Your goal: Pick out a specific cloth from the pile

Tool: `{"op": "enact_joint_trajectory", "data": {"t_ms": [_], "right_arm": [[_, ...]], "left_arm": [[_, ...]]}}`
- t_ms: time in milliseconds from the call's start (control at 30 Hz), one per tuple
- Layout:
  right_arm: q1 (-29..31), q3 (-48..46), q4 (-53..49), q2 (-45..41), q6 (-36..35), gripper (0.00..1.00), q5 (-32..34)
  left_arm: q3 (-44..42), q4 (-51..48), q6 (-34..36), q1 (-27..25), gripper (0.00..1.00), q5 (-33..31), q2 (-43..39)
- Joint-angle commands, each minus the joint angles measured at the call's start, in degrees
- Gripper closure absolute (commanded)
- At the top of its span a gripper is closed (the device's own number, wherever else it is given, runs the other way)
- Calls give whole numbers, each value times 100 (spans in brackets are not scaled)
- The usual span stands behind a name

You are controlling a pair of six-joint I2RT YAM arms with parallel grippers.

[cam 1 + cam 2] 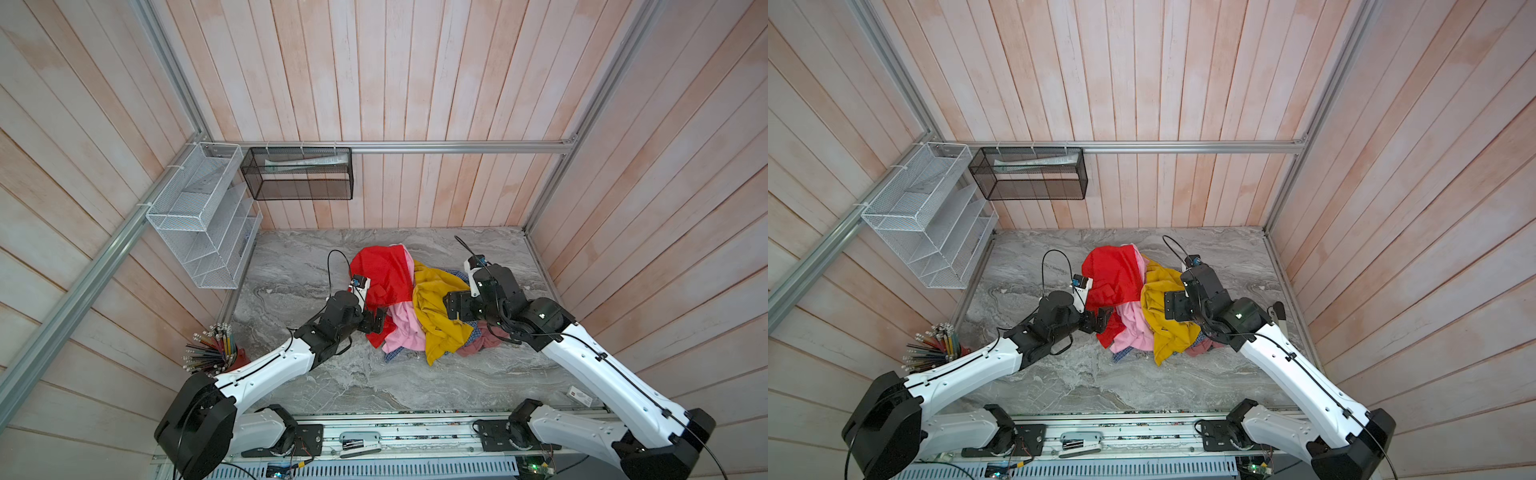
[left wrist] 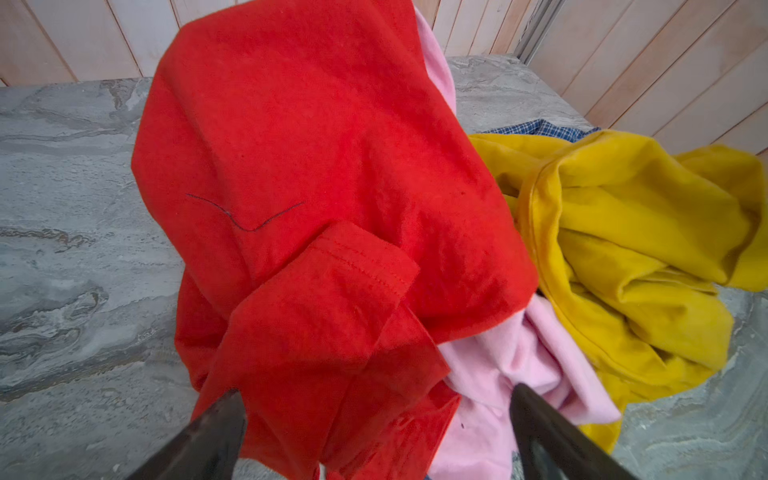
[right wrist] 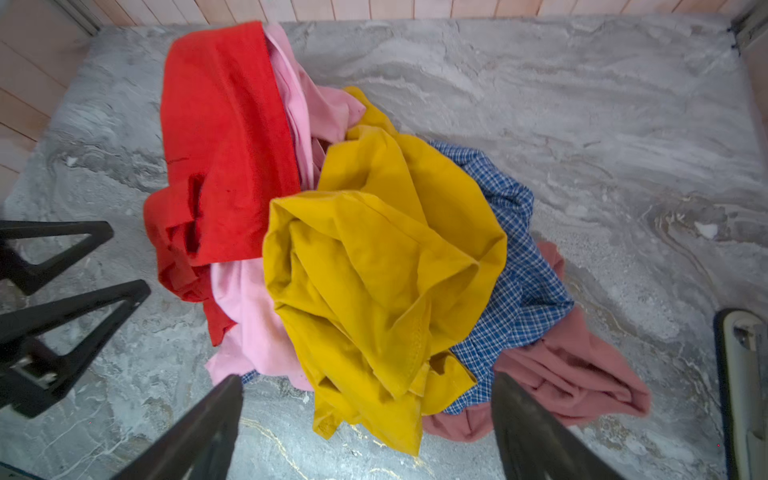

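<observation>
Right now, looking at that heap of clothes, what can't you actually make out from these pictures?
Checked cloth: largely buried under the mustard-yellow cloth in every view.
Dusty rose cloth: the right arm covers part of it in both top views.
Paper in the black mesh basket: too small to read in a top view.

A: Where is the stereo head mounted?
B: High over the front edge of the table (image 1: 332, 382), pitched steeply down toward the back wall (image 1: 374, 104). Both top views take in the whole workspace from far off, almost identically.
A: And the wrist cameras?
B: Left wrist: very close beside the pile (image 2: 332, 249), facing the back wall. Right wrist: above the pile, looking down, farther off. All four views share the pile; the right wrist view also includes the left gripper (image 3: 129, 259).
</observation>
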Motion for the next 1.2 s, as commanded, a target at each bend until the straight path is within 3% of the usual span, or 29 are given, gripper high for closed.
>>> {"op": "enact_joint_trajectory", "data": {"t_ms": [0,200,400,600,833,933,1167], "right_arm": [[426,129,-209,311,-602,2,454],[1110,197,-596,1203,-1919,2,894],[1189,120,-614,1692,-2750,2,872],[1172,-88,-701,2281,-3156,2,1487],[897,-276,-319,2606,-3323,10,1818],[765,-322,-155,2776,-3456,18,1989],[487,-351,454,2943,-3533,63,1740]], "left_arm": [[-82,-74,-14,-28,0,-151,-121],[-249,-115,-83,-30,0,-326,-370],[-393,-202,-184,-28,0,-424,-565],[-455,-235,-247,-28,0,-460,-629],[-494,-200,-295,-28,0,-442,-636],[-511,-193,-292,-29,0,-451,-646],[-539,-225,-309,-28,0,-478,-693]]}}
